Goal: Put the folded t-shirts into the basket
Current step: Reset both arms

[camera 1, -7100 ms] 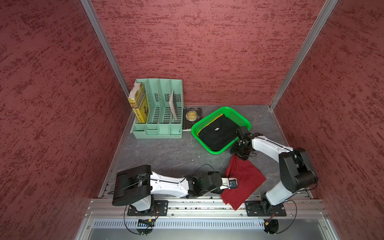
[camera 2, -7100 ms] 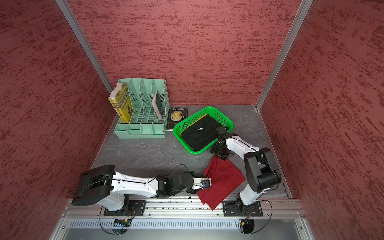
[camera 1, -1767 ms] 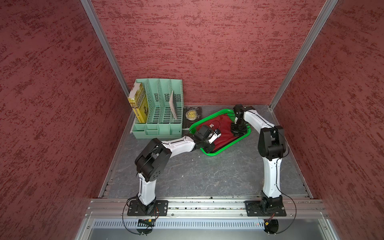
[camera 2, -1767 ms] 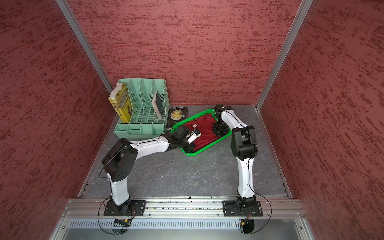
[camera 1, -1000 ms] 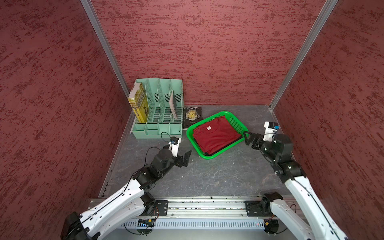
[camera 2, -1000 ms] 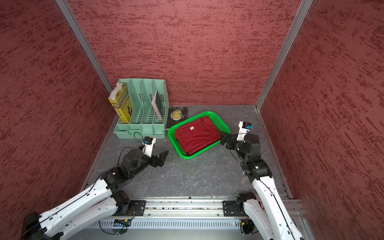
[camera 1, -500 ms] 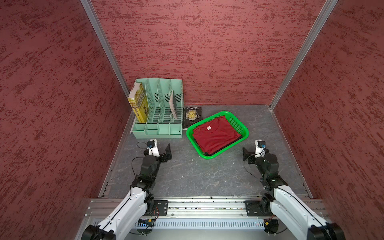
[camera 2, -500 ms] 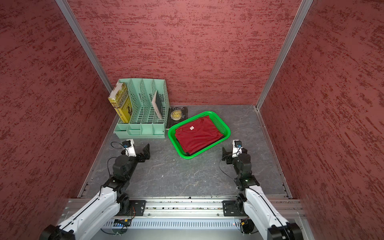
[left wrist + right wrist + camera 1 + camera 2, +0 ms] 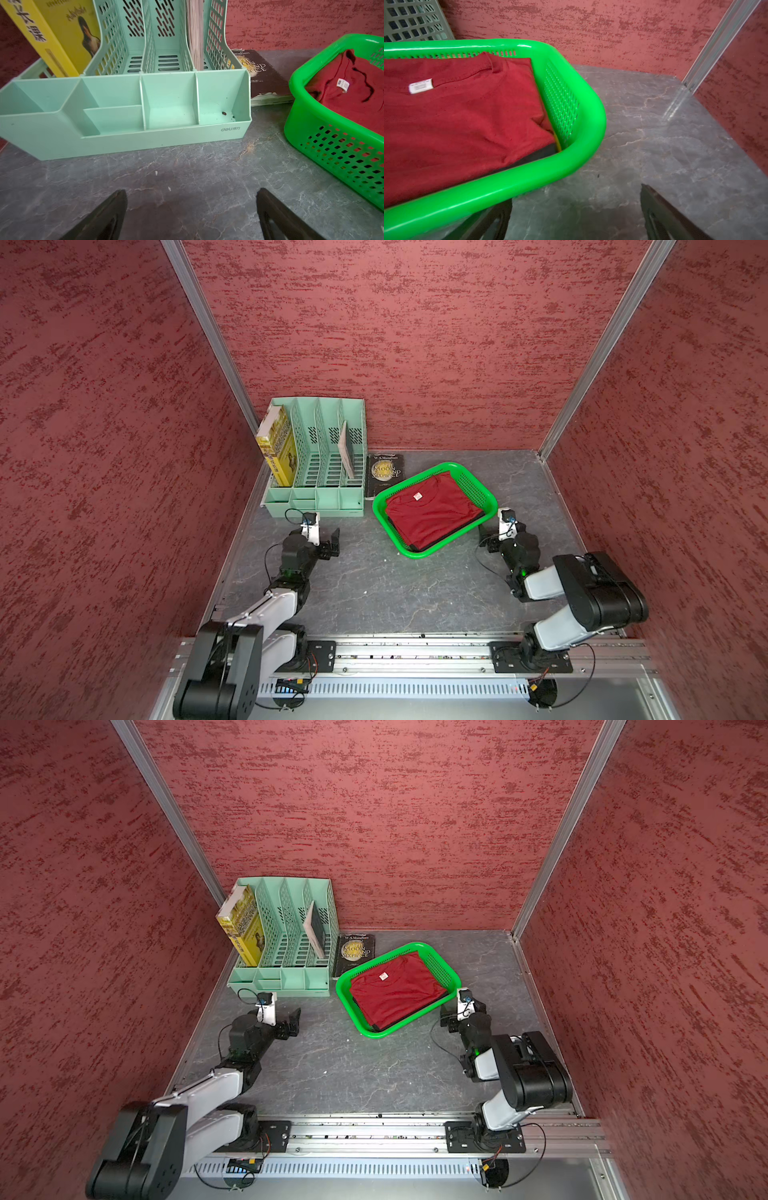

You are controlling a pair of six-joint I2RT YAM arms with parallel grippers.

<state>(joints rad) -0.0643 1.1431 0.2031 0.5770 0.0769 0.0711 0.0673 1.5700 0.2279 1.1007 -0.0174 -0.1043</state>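
Seen from above, a bright-green basket [image 9: 488,497] sits at about 1 o'clock on the grey table [image 9: 395,593]. A folded dark red t-shirt [image 9: 432,514] lies on top inside it, and its white neck label [image 9: 418,496] is too small to read. A black shirt [image 9: 537,154] and a sliver of yellow shirt [image 9: 558,143] peek out beneath. At 11 o'clock stands a mint organizer [image 9: 145,137] marked "deli", beside a book [image 9: 384,475] titled "The Moon and Sixpence". The left gripper [image 9: 192,192], at 9 o'clock, and the right gripper [image 9: 575,197], at 3 o'clock, both gape wide, holding nothing.
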